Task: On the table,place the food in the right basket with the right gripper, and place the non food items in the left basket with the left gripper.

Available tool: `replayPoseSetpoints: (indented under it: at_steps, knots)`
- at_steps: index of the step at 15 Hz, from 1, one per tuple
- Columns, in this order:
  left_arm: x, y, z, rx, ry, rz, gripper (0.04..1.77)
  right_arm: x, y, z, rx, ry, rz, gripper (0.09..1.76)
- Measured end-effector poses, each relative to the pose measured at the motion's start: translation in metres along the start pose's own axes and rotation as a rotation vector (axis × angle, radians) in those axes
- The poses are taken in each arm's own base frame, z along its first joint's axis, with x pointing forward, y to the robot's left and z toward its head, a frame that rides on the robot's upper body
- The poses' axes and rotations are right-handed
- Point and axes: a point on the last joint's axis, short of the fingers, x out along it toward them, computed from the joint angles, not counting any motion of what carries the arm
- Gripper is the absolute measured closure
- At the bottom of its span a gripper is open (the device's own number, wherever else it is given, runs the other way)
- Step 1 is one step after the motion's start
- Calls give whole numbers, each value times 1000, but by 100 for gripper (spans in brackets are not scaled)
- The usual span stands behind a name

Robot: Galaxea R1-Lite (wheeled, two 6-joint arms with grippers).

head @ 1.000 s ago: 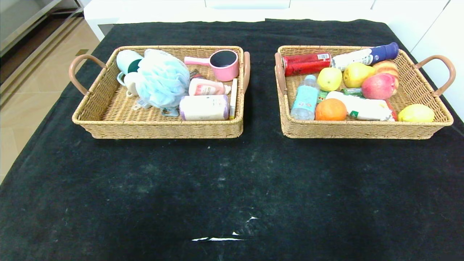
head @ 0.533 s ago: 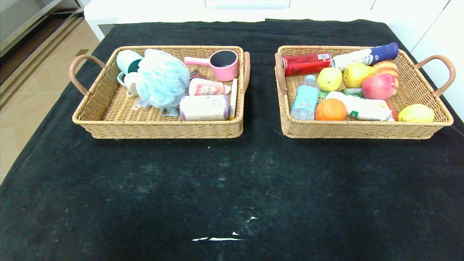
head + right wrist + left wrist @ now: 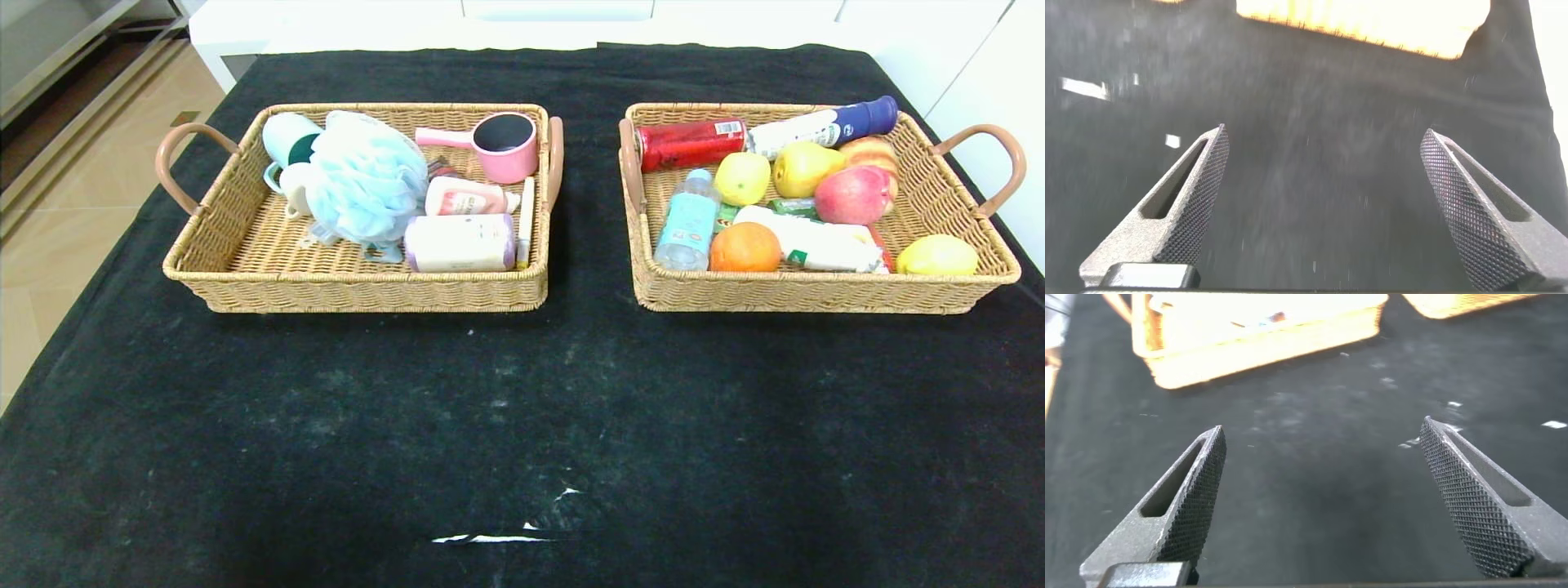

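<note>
Left basket holds non-food; the right basket beside it holds food. Left gripper and right gripper, jaws spread, empty, hover over black tablecloth.

Beige floor (tiled), white cabinets.

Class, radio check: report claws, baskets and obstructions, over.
Left claw open, empty. Right claw open, empty. Left wicker basket and right wicker basket loaded. Black tablecloth between: no loose items.

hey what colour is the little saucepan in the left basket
Pink, with a dark inside; the saucepan shows best in the head view.
</note>
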Motion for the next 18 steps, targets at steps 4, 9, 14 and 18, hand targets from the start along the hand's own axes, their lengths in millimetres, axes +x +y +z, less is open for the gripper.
replayPoseSetpoints:
  at_steps: [4, 9, 14, 18]
  knots:
    - [2, -1, -40, -3, 15, 96, 9, 22, -5, -23, -2, -69, -53, 14]
    - [5, -1, -67, -2, 26, 199, 9, 35, -8, -53, 10, 6, -125, 14]
    - [6, -1, -79, -7, 99, 224, 9, 43, -10, -74, -32, 16, -180, 14]
    - [4, -3, -91, -20, 215, 207, 9, 44, -9, -87, -33, 100, -189, 14]
